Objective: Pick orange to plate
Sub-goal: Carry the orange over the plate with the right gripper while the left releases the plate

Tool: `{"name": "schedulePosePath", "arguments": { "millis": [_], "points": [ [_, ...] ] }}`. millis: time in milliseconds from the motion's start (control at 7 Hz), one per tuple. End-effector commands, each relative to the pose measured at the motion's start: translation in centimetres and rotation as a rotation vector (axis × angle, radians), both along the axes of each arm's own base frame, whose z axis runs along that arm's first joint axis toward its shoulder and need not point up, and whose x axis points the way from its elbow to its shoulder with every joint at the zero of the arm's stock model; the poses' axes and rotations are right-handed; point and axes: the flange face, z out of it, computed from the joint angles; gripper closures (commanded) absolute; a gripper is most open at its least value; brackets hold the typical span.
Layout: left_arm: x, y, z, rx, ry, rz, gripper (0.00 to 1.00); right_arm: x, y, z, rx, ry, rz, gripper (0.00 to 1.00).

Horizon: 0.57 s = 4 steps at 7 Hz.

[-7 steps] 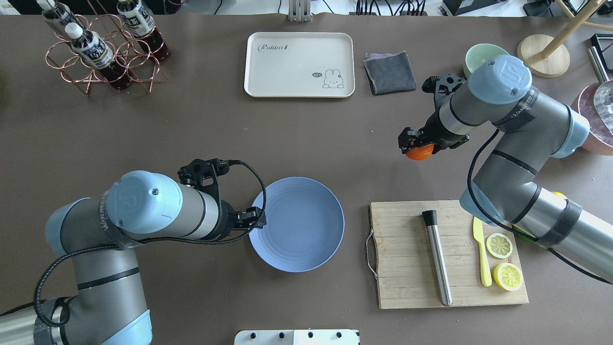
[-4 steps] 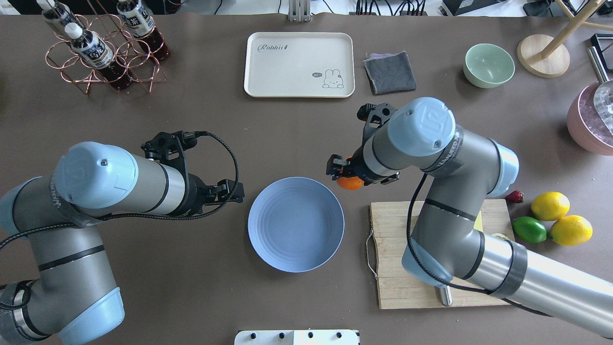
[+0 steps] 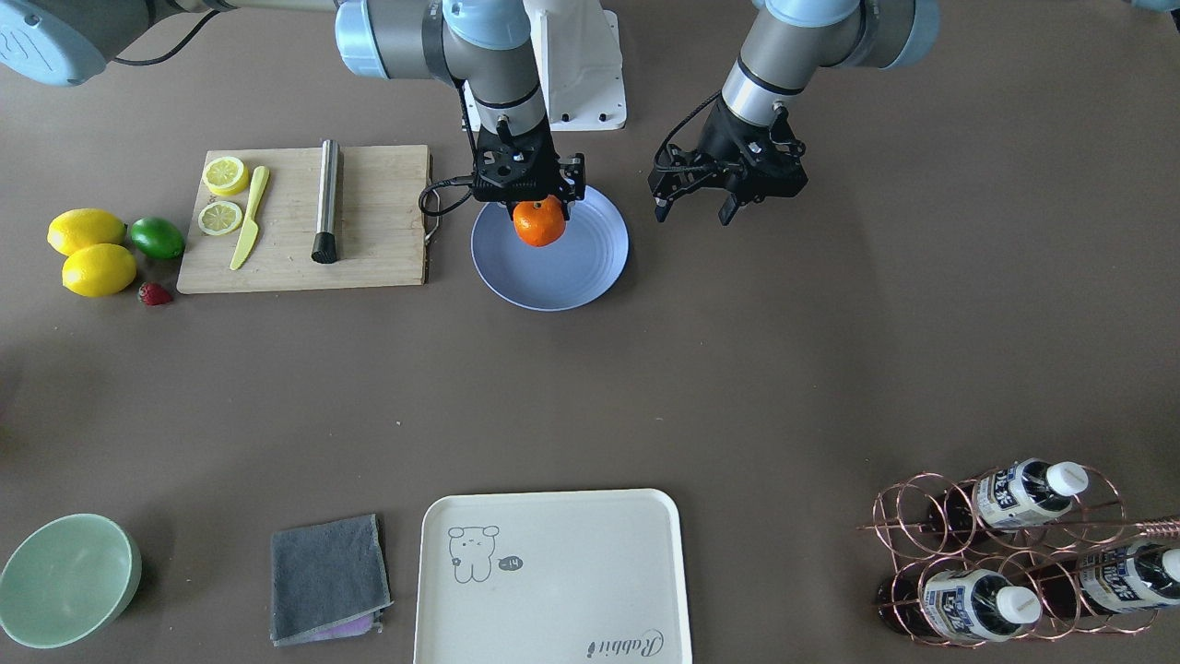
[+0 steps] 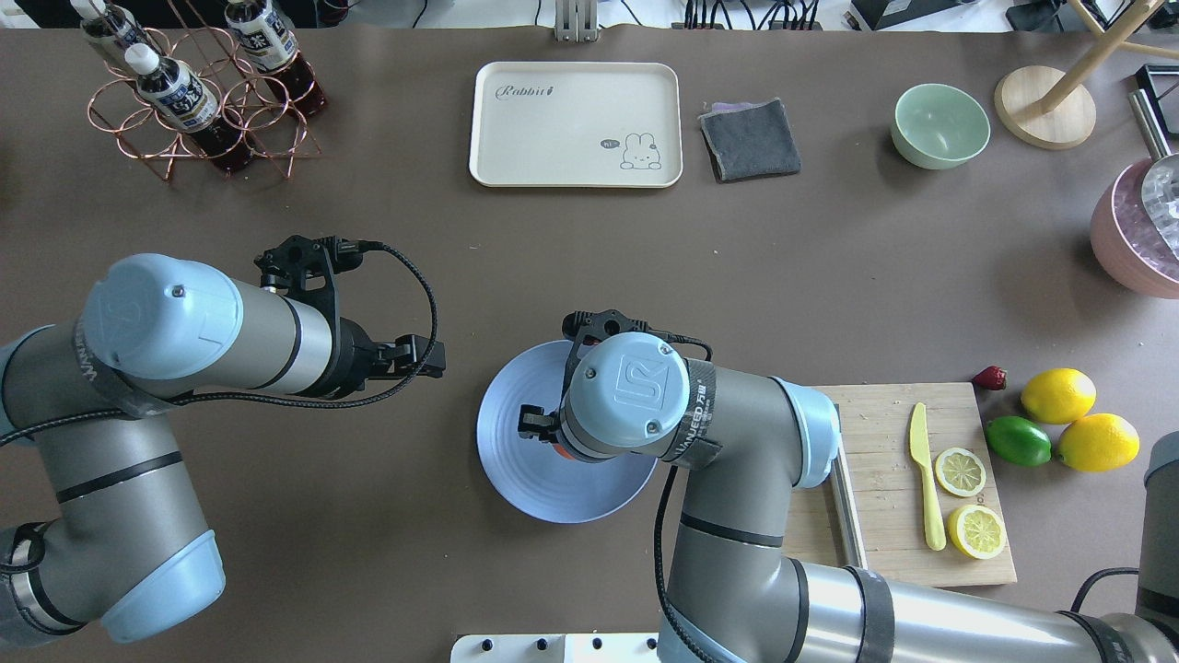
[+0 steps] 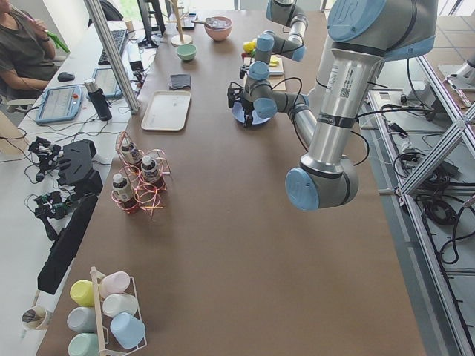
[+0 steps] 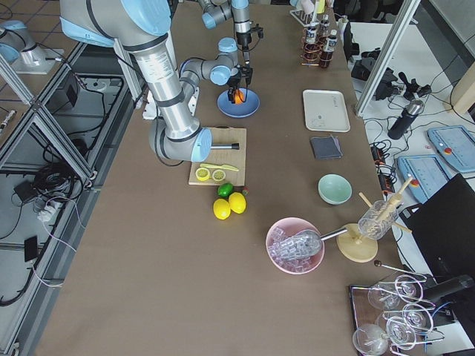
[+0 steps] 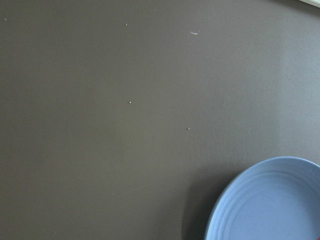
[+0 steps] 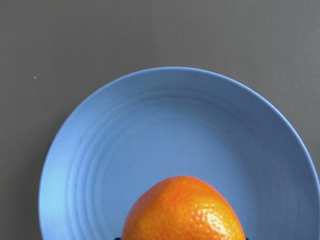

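right gripper point(image 3: 538, 208) clamped on orange point(image 3: 540, 226) over blue plate point(image 3: 583, 277), left gripper point(image 3: 693, 216) spread wide, just beside plate rim

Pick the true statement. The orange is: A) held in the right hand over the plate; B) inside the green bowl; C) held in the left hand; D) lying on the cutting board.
A: the right hand grips the orange over the plate, while the left hand is open and empty.
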Motion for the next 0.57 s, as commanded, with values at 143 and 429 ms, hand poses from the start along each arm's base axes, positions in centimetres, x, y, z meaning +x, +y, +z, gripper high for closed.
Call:
{"name": "schedulePosePath", "arguments": {
  "millis": [143, 429],
  "points": [
    [-0.61, -0.26, -0.87, -0.015, 0.03, 0.041, 0.03, -1.6, 0.09, 0.7, -0.001, 0.026, -0.01, 1.0],
    [-0.53, -0.43, -0.71, -0.021, 0.029, 0.044, 0.03, -1.72, 0.06, 0.71, 0.0, 0.028, -0.001, 0.0]
  ]
}}
